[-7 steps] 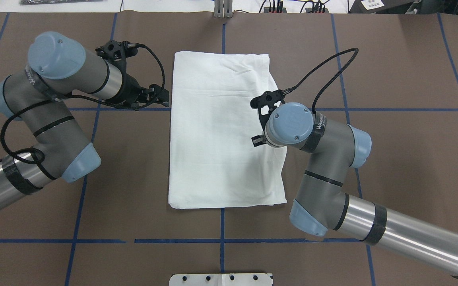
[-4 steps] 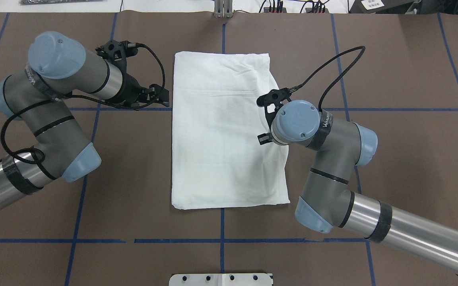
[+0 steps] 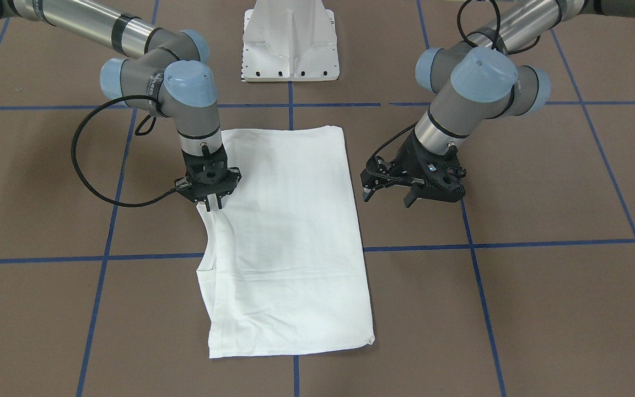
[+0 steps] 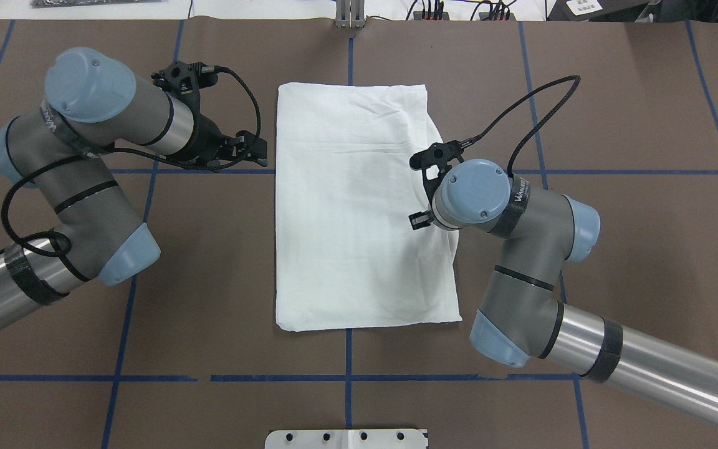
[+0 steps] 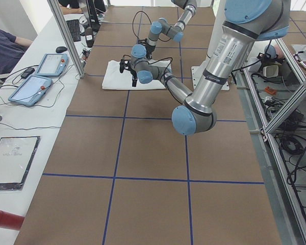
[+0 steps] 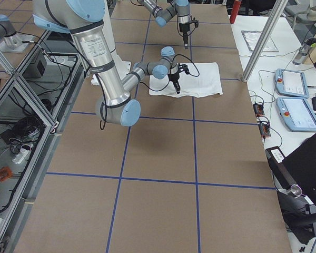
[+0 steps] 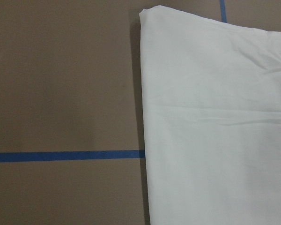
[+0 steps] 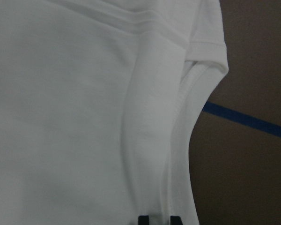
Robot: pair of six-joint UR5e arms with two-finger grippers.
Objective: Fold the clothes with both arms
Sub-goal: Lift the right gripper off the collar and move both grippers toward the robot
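The white shirt (image 4: 362,206) lies folded into a tall rectangle at the table's middle, plain side up; no printed text shows. In the front view my right gripper (image 3: 211,207) points straight down on the shirt's (image 3: 284,231) right long edge and is starting to let go of a pinch of it. The right wrist view shows the fingertips (image 8: 143,219) close together with a raised fold of cloth (image 8: 150,117) running between them. My left gripper (image 3: 387,198) is open and empty, well above the table just off the shirt's left long edge (image 4: 263,154). The left wrist view shows that edge (image 7: 210,122).
The white pedestal base (image 3: 291,44) stands at the robot's side of the table. Blue tape lines (image 4: 348,377) cross the brown table cover. Beyond the far edge are tablets (image 5: 41,76) and an aluminium post (image 6: 258,45).
My right gripper has moved to the right with the shirt's edge in it, and the whole shirt has slid a little to the right. The left arm has hardly moved.
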